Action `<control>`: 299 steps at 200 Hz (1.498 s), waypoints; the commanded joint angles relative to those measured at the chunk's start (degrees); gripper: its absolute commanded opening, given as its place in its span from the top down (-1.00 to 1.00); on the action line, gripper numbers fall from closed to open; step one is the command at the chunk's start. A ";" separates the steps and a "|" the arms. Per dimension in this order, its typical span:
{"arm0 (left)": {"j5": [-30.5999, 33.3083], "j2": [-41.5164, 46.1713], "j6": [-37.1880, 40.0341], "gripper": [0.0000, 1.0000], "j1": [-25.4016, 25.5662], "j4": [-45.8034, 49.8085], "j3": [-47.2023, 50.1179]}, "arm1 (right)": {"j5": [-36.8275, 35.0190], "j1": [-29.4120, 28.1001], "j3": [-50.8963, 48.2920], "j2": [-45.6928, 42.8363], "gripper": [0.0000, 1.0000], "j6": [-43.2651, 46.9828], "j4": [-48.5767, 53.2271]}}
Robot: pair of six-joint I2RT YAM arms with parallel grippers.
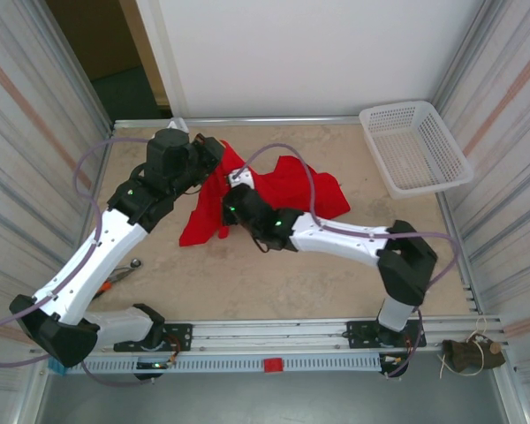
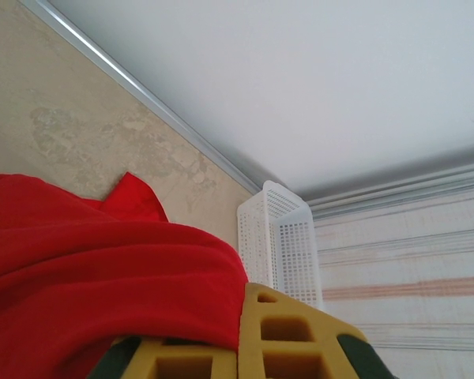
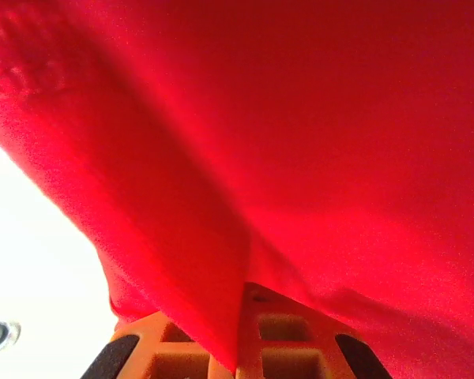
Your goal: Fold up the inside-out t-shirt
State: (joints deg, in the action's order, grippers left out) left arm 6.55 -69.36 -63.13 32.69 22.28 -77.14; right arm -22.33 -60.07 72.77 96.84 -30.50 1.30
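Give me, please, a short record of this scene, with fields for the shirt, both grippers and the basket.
t-shirt: red, crumpled, partly raised off the table, not folded yet
left gripper: shut on the t-shirt, at its left part
right gripper: shut on the t-shirt, nearer its middle
basket: white mesh, at the far right corner of the table, apart from the t-shirt

Lab test cell, striped side curtains, arm rail (image 1: 274,334)
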 commanded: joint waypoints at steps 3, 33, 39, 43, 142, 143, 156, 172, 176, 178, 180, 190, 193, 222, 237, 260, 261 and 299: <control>-1.35 -0.91 4.11 0.67 -1.13 -3.71 -1.35 | 12.24 4.16 -3.83 -13.15 1.00 1.77 7.78; -6.79 -0.81 12.32 -0.19 -2.90 -5.28 1.90 | 15.55 10.81 -11.62 -24.76 1.00 4.96 18.52; -6.89 -0.33 14.48 -0.26 -2.98 -4.68 3.13 | 16.19 12.85 -13.35 -26.60 1.00 5.05 19.85; -6.91 0.03 15.53 -0.31 -2.98 -3.96 4.02 | 17.07 14.51 -14.42 -27.65 1.00 5.08 20.66; 7.46 5.66 32.39 -0.50 9.01 0.97 35.58 | 24.41 35.04 -20.34 -32.63 1.00 7.35 28.05; 7.62 5.48 32.43 -0.51 9.12 0.99 35.62 | 24.38 35.12 -20.28 -32.61 1.00 7.37 28.05; 9.10 3.06 32.29 -0.52 9.32 1.00 35.80 | 24.39 36.27 -19.53 -32.18 1.00 7.40 28.30; 11.44 -0.54 32.14 -0.54 9.34 0.71 34.97 | 24.69 37.04 -18.83 -31.72 1.00 7.74 28.24; 11.82 -1.42 32.34 -0.54 9.37 0.38 34.65 | 24.70 37.13 -18.73 -31.58 1.00 7.74 28.23; 12.06 -1.88 32.32 -0.55 9.38 0.28 34.48 | 24.77 37.20 -18.66 -31.55 1.00 7.83 28.23; 12.30 -2.37 32.29 -0.55 9.34 0.23 34.29 | 24.78 37.17 -18.59 -31.47 1.00 7.83 28.19; 13.17 -4.69 31.68 -0.57 9.09 -0.18 33.19 | 24.94 37.27 -18.44 -31.27 1.00 7.83 27.98; 13.31 -5.39 31.53 -0.57 8.94 -0.40 32.79 | 24.96 37.28 -18.45 -31.27 1.00 7.78 27.90; 13.40 -12.47 28.30 -0.58 7.05 -3.12 30.61 | 24.92 37.42 -18.46 -30.88 1.00 7.37 27.10; 13.66 -16.46 27.67 -0.49 5.52 -4.62 29.62 | 25.05 37.65 -17.91 -30.61 1.00 7.24 26.82; 13.71 -20.00 30.76 1.00 1.52 -5.18 25.86 | 26.13 39.10 -13.97 -30.21 1.00 7.29 26.91; 13.69 -20.01 30.95 1.00 1.33 -4.94 25.53 | 26.20 39.17 -13.67 -30.22 1.00 7.25 26.96; 16.61 -8.08 41.83 1.00 -1.62 0.34 9.98 | 30.69 45.04 2.83 -29.10 1.00 7.83 29.58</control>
State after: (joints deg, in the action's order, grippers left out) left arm 19.42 -87.61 -28.64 32.34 21.47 -55.79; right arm 5.04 -18.33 64.47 67.94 -24.53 30.79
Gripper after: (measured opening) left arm 0.049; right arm 0.044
